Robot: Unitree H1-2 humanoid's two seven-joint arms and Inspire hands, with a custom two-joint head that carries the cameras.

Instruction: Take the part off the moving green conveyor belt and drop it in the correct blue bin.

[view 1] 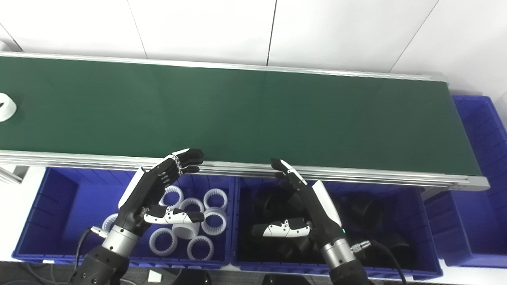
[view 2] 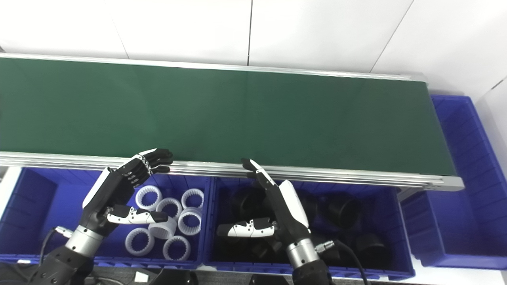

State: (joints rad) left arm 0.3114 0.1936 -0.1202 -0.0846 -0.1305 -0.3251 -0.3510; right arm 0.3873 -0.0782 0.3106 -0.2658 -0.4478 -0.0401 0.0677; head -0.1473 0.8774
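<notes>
Left eye view: white part (view 1: pixel 7 106) is riding the belt (view 1: pixel 237 114) at its far left edge, well apart from both hands. Left robot hand (view 1: pixel 158 190) is waiting open and empty above the bin (view 1: pixel 59 206) of white rings (view 1: pixel 216 198), presumably staged for interception.

Right eye view: part is lying outside the frame. Right robot hand (view 2: pixel 273 209) is hovering open and empty over the dark-parts bin (view 2: pixel 396 221).
</notes>
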